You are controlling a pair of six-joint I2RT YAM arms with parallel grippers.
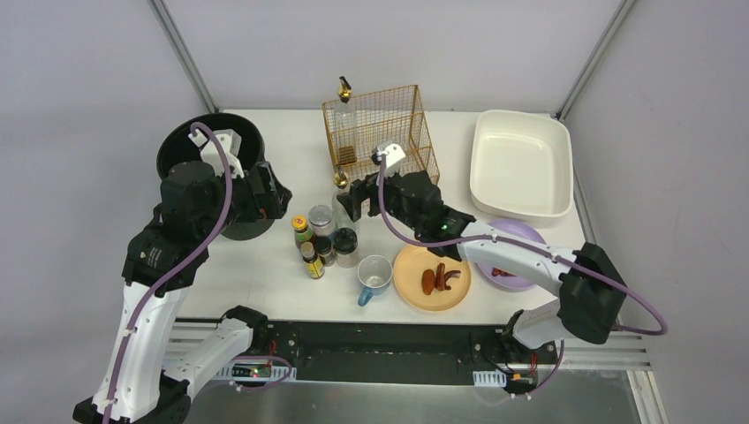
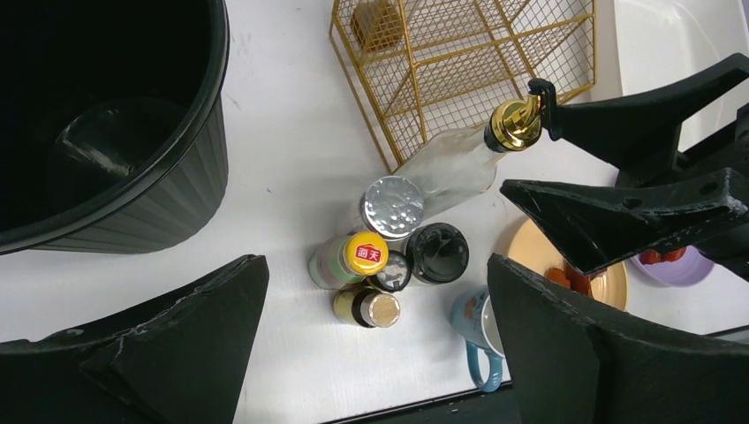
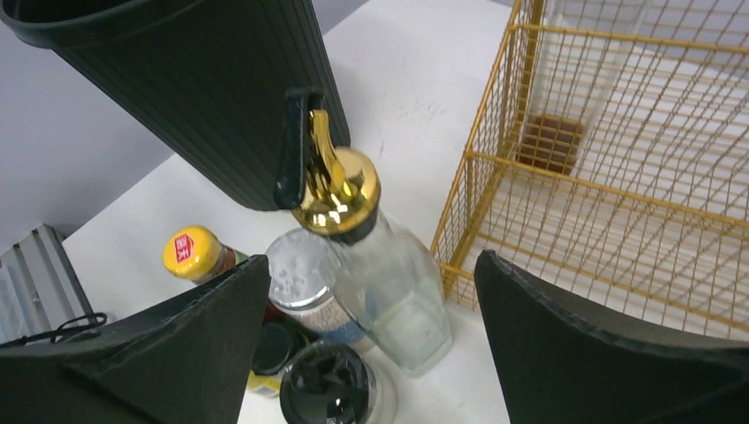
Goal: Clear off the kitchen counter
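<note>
The white kitchen counter (image 1: 256, 283) holds a cluster of bottles: a clear glass bottle with a gold pourer (image 1: 340, 190), a yellow-capped bottle (image 1: 302, 228), a silver-lidded jar (image 1: 321, 216) and a black-lidded jar (image 1: 345, 243). A blue mug (image 1: 374, 276), an orange plate with sausages (image 1: 415, 296) and a purple bowl (image 1: 521, 231) stand near the front. My right gripper (image 1: 349, 201) is open, with the glass bottle (image 3: 389, 283) standing just ahead between its fingers (image 3: 574, 336). My left gripper (image 1: 278, 199) is open and empty, above the counter left of the cluster (image 2: 365, 253).
A black bin (image 1: 212, 168) stands at the back left, close beside my left gripper. A gold wire rack (image 1: 380, 132) holding another pourer bottle (image 1: 344, 97) is at the back middle. A cream tub (image 1: 519, 163) is at the back right. A black rail (image 1: 380, 340) runs along the front.
</note>
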